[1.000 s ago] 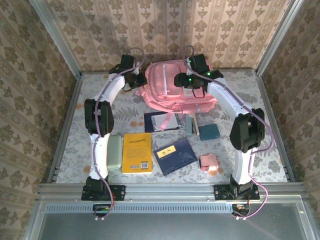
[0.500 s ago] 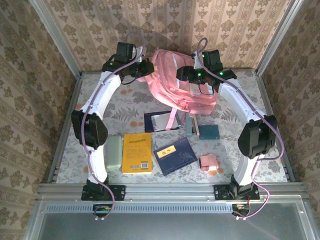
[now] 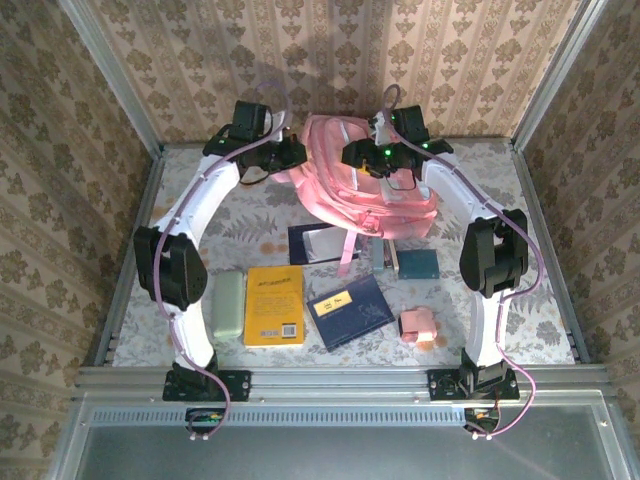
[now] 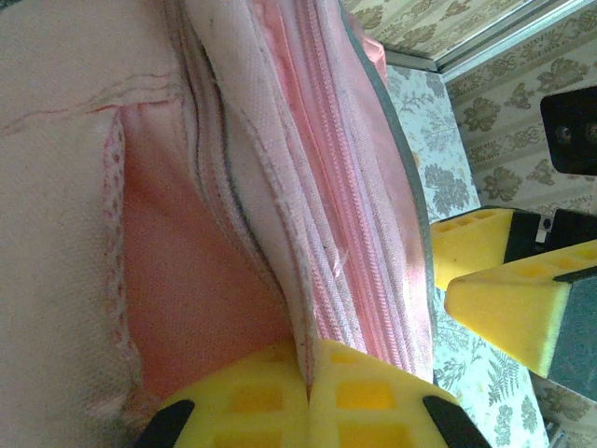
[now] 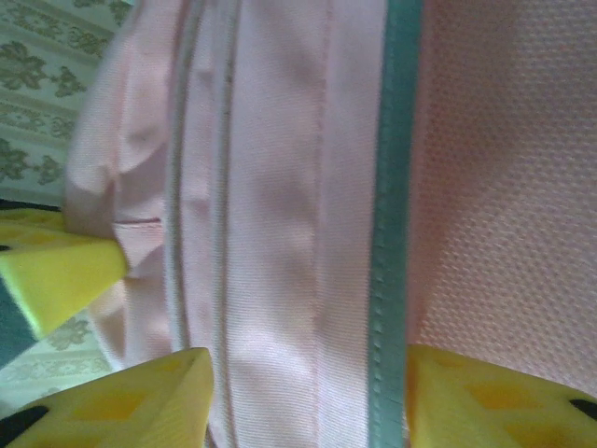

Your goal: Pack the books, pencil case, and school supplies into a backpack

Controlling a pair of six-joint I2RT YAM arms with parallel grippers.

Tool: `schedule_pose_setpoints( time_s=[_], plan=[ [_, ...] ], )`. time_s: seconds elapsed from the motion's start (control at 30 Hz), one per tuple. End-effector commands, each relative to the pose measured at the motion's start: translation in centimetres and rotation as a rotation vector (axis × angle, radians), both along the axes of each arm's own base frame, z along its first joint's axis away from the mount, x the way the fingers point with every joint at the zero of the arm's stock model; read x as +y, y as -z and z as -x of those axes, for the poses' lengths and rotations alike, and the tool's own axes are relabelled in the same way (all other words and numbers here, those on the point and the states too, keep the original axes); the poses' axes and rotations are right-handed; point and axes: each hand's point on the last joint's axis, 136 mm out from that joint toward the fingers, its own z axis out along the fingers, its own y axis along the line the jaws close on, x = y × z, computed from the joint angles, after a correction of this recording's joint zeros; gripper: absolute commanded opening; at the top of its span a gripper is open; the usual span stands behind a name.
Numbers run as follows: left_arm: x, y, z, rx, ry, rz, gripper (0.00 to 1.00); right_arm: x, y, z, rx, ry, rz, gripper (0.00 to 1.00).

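Low in the top frame the bright yellow paperback book (image 3: 274, 305), dark navy book (image 3: 350, 310) and pale mint-green pencil pouch (image 3: 229, 305) lie unpacked. Above them, upper centre, the large pink fabric backpack (image 3: 340, 190) is held by both grippers. The left gripper (image 4: 308, 369) is pinched tight on a seam fold, the right gripper (image 5: 308, 373) half-wide, clamping the thick piped rim. It looks readied for opening, I judge.

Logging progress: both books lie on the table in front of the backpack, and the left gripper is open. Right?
No: the left gripper is shut, pinching a fold of the backpack, as the left wrist view shows. Both books do lie on the table in front of it.
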Motion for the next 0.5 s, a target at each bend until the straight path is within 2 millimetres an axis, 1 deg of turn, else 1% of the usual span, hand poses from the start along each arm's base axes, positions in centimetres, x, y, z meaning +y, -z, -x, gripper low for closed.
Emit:
schedule_pose_setpoints(
  time_s=[0.0,0.1,0.2,0.3,0.47],
  plan=[
    [-1.3,-5.4,1.4,-0.137,0.075,0.080,0.00,1.4,-1.4,1.2,-0.009,-0.073,-0.090,0.51],
    [-1.2,-5.5,1.2,-0.150,0.079,0.060,0.00,2.5,-1.3,2.2,0.003,-0.133,-0.124,0.42],
    [-1.2,-5.6,1.1,-0.160,0.089,0.046,0.00,3.6,-1.0,2.8,0.016,-0.176,-0.120,0.39],
    [-1.2,-5.8,1.2,-0.165,0.106,0.037,0.00,3.9,-0.5,2.6,0.026,-0.179,-0.104,0.40],
    [-1.1,-6.3,1.8,-0.182,0.121,0.032,0.00,4.0,0.3,2.5,0.039,-0.185,-0.096,0.34]
  ],
)
